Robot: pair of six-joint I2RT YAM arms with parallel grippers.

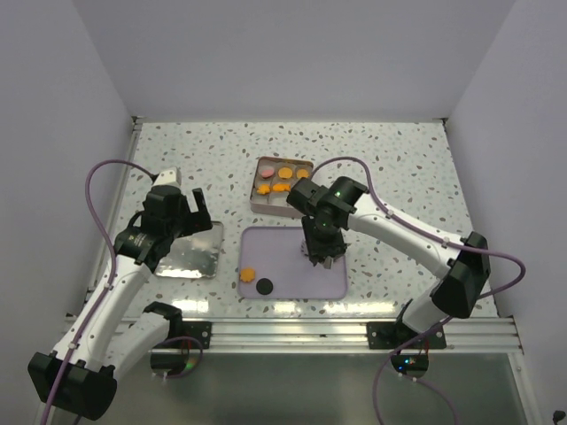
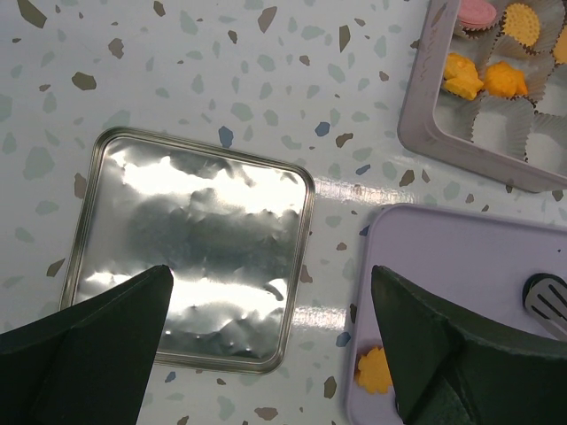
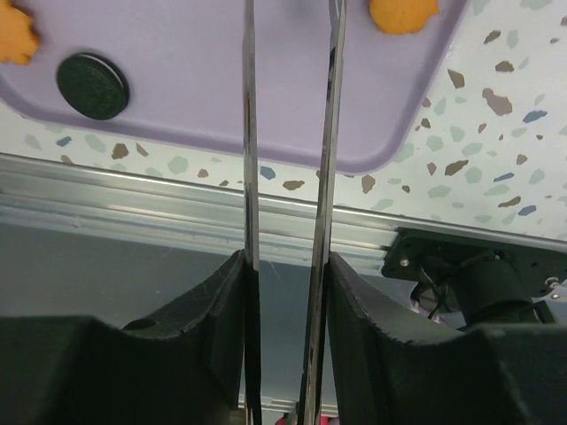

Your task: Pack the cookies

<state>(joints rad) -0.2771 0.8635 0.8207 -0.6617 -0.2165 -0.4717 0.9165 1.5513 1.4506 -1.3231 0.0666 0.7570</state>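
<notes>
The square tin (image 1: 257, 200) holds a pink cookie (image 1: 266, 173) and several orange cookies (image 1: 283, 187) in white cups. On the lavender tray (image 1: 292, 243) lie an orange cookie (image 1: 248, 275) and a black cookie (image 1: 263, 286). My right gripper (image 1: 323, 254) hovers over the tray, shut on metal tongs (image 3: 251, 133). In the right wrist view a third orange cookie (image 3: 403, 13) lies beside the tong blades; their tips are out of view. My left gripper (image 2: 272, 274) is open and empty over the tin lid (image 2: 190, 257).
The shiny lid (image 1: 190, 251) lies flat left of the tray. An aluminium rail (image 1: 354, 332) runs along the near table edge. White walls enclose the speckled table on three sides. A tong tip (image 2: 547, 299) shows over the tray in the left wrist view.
</notes>
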